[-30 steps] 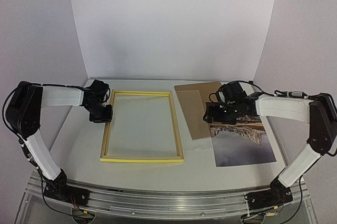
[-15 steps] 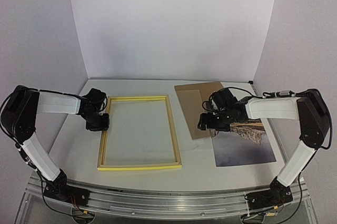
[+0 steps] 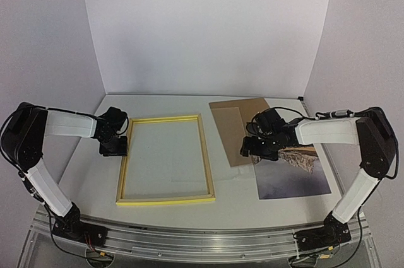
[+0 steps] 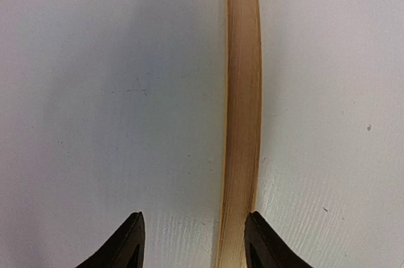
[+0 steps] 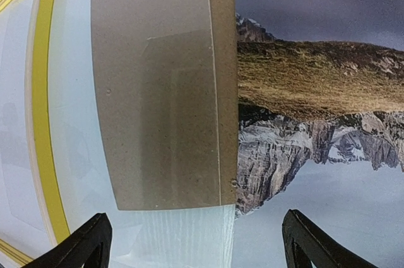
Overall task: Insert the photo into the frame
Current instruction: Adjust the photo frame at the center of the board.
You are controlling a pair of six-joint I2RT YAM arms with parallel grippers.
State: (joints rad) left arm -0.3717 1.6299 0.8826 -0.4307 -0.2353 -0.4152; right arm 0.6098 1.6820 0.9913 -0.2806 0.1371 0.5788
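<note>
The frame, thin yellow wood, lies flat on the white table left of centre. My left gripper is at its left rail. In the left wrist view the rail runs between the fingers of my left gripper, against the right fingertip and apart from the left one, so the gripper is open. The photo, mountain side up, lies at the right. My right gripper hovers open at the photo's upper left corner. In the right wrist view this gripper straddles the seam between the photo and a brown sheet.
Two brown cardboard backing sheets lie overlapped between the frame and the photo, the smaller one on top. White walls close in the table behind and at both sides. The arm bases and a metal rail line the near edge.
The frame has slid a little to the left with my left gripper, which has then opened and let go of the rail. My right gripper has moved down, nearer the table.
</note>
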